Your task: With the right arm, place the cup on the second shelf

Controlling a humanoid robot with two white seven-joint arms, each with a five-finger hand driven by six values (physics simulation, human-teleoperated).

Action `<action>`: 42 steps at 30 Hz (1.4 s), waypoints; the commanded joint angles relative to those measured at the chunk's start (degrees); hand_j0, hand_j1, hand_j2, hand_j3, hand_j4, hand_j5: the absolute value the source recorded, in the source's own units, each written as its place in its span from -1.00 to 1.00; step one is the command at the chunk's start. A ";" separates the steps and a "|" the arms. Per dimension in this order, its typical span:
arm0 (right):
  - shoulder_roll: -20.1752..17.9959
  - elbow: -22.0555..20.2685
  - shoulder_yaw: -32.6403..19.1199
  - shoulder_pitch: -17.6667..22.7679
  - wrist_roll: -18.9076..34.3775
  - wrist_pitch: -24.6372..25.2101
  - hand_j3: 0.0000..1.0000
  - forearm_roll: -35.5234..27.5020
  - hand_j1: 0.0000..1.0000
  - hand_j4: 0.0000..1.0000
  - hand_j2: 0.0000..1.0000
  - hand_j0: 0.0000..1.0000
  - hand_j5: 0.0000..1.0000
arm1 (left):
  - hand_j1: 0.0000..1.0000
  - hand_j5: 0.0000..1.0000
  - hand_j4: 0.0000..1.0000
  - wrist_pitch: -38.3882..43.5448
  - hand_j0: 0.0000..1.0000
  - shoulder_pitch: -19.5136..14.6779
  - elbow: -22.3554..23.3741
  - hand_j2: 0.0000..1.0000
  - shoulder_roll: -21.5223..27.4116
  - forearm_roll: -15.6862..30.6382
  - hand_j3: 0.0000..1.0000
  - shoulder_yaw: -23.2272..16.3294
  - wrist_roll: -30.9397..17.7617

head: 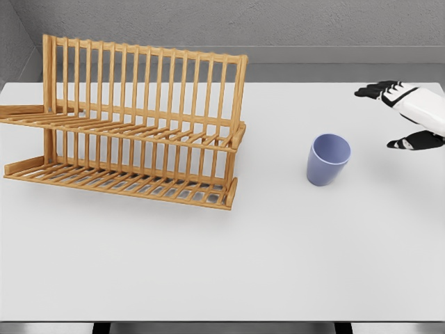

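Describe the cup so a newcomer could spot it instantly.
On the white table, look right of the wooden rack. The cup stands upright alone between the rack and the right hand. It is the only blue, handleless item.

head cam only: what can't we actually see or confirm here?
- Right hand: palm and wrist cut off by the right edge of the head view; only the dark fingers, spread, and part of the white shell show.
- Left arm: not in view.
- Wooden rack: left end cut by the left edge.
- Blue cup: bottom of the inside hidden by its own wall.
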 commanded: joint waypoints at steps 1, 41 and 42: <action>-0.09 -0.07 -0.18 0.00 -0.05 0.07 1.00 -0.38 1.00 1.00 1.00 1.00 1.00 | 1.00 1.00 1.00 0.00 1.00 0.00 0.00 1.00 0.00 0.01 1.00 0.00 -0.01; 5.00 -0.07 20.92 -22.50 24.23 0.07 1.00 4.02 1.00 1.00 1.00 1.00 1.00 | 1.00 1.00 1.00 0.00 1.00 0.00 0.00 1.00 0.00 0.01 1.00 0.00 -0.01; 5.00 -0.07 21.26 -22.50 24.23 0.07 1.00 4.02 1.00 1.00 1.00 1.00 1.00 | 1.00 1.00 1.00 0.00 1.00 0.00 0.00 1.00 0.00 0.01 1.00 0.00 -0.01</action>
